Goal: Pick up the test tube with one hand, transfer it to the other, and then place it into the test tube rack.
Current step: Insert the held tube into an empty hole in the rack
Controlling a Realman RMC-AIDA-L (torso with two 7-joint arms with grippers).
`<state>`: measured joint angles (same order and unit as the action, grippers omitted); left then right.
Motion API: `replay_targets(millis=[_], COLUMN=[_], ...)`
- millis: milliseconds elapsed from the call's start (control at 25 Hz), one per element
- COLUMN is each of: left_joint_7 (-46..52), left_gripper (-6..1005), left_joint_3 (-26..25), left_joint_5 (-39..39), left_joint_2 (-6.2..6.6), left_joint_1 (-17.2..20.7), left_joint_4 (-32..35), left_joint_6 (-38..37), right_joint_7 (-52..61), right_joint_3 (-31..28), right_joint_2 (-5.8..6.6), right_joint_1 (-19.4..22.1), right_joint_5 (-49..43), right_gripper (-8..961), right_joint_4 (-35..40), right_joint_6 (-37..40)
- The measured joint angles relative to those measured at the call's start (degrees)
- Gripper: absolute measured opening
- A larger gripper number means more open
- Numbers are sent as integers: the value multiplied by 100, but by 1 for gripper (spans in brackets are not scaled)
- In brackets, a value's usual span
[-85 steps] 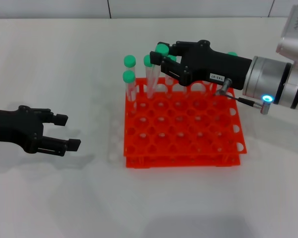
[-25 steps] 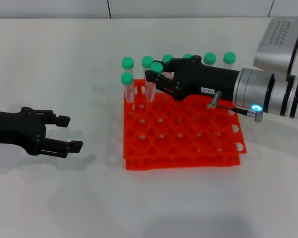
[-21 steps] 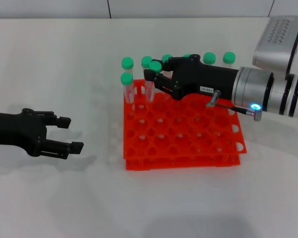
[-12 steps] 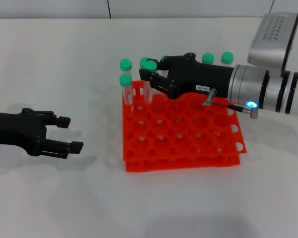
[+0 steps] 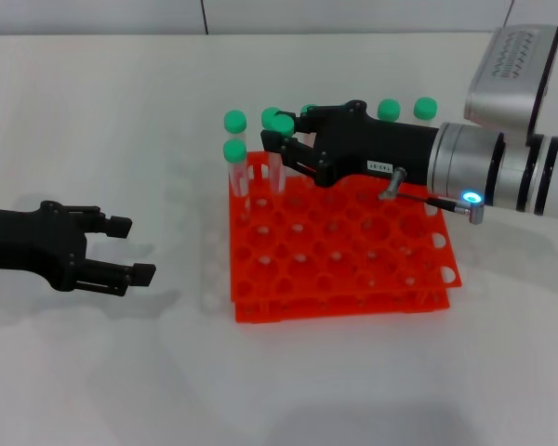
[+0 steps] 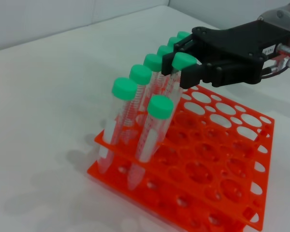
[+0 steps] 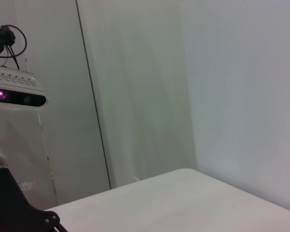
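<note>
The test tube (image 5: pixel 281 139), clear with a green cap, stands in a hole at the far left part of the orange rack (image 5: pixel 339 246), and the right gripper (image 5: pixel 284 149) reaches over the rack's far edge with its fingers set to either side of the tube just below the cap. In the left wrist view the same tube (image 6: pixel 176 72) shows its cap right at the black fingertips (image 6: pixel 193 77), but whether the fingers press on the tube or stand slightly off it cannot be told. Other green-capped tubes stand in the rack's far row and at its far left corner, one (image 5: pixel 234 163) a hole nearer than the corner. The right gripper's silver wrist, carrying a blue light, lies beyond the rack's right side. The left gripper (image 5: pixel 130 249) rests low over the white table (image 5: pixel 121 111), well to the left of the rack, its two fingers spread apart and holding nothing. The right wrist view shows walls, a bare surface, a camera unit and a black part at the left edge.
</note>
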<state>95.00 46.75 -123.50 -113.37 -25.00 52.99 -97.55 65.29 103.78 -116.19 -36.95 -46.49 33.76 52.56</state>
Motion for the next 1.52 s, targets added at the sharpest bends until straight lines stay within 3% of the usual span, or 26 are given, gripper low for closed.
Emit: replay_targets(millis=[1520], left_joint_7=[-81], left_gripper=[870], left_joint_3=[0], left_joint_5=[11], left_joint_2=[-9], left_joint_1=[40], left_joint_4=[-17], left_joint_6=[44], right_joint_7=[-13], right_joint_3=[72], right_joint_2=[0], right_joint_1=[-17], right_joint_5=[0], right_gripper=[265], right_joint_4=[-25], right_joint_6=[-65])
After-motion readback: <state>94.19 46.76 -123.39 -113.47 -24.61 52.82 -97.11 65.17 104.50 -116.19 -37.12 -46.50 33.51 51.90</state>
